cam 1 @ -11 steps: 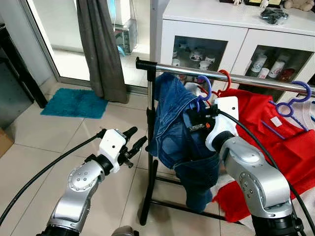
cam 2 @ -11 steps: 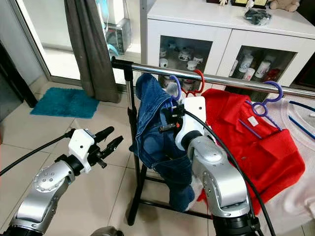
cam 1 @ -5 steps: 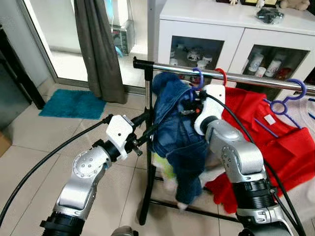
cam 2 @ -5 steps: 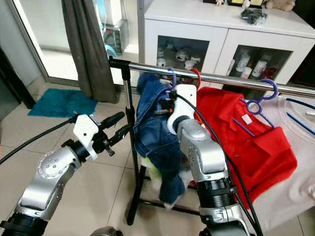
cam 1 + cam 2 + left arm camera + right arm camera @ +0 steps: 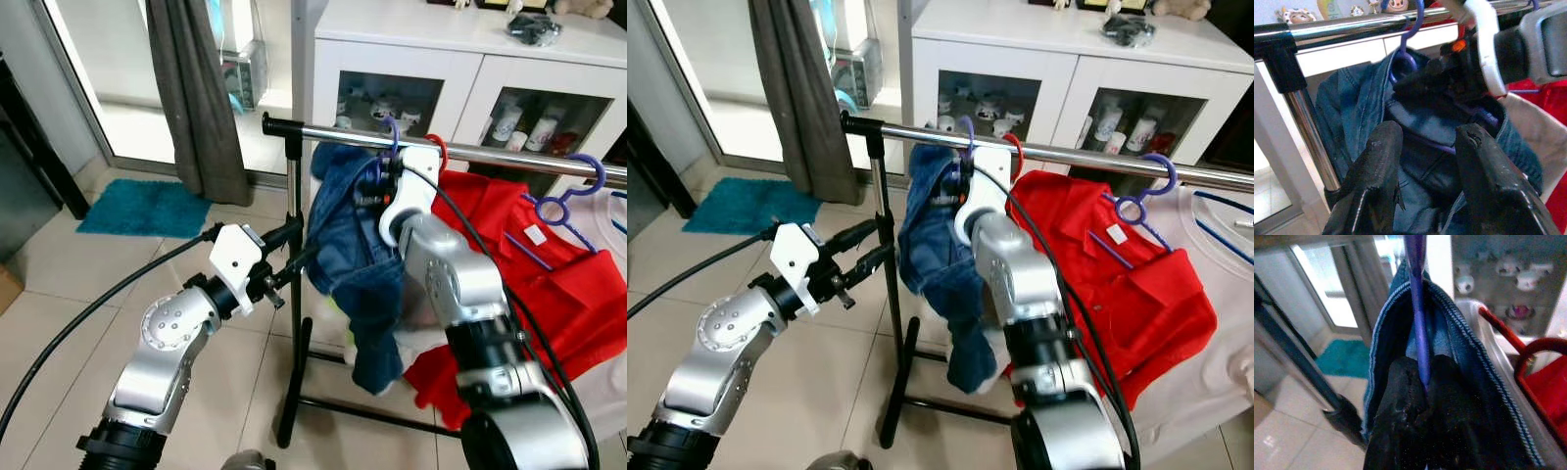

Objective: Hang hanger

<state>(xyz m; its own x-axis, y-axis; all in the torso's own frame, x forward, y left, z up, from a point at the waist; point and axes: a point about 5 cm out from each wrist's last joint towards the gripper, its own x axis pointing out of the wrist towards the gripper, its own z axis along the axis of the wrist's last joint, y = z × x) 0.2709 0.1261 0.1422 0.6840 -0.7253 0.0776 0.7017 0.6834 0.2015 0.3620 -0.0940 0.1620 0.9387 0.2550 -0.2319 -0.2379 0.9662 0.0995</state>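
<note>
Right gripper (image 5: pixel 1418 382) clamped on purple hanger (image 5: pixel 1417 308) neck, holding its hook at the rail (image 5: pixel 509 157) so the jeans (image 5: pixel 358 264) hang clear; left gripper (image 5: pixel 289 257) open beside the jeans, gripping nothing, likely to steady them

Denim garment (image 5: pixel 358 264) hides most of the purple hanger (image 5: pixel 392 137).

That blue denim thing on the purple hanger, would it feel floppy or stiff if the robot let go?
Probably floppy: the denim garment droops in folds below the purple hanger. Likely heavy for its size, being thick jean cloth. It may swing on the rail once the right gripper lets go.
</note>
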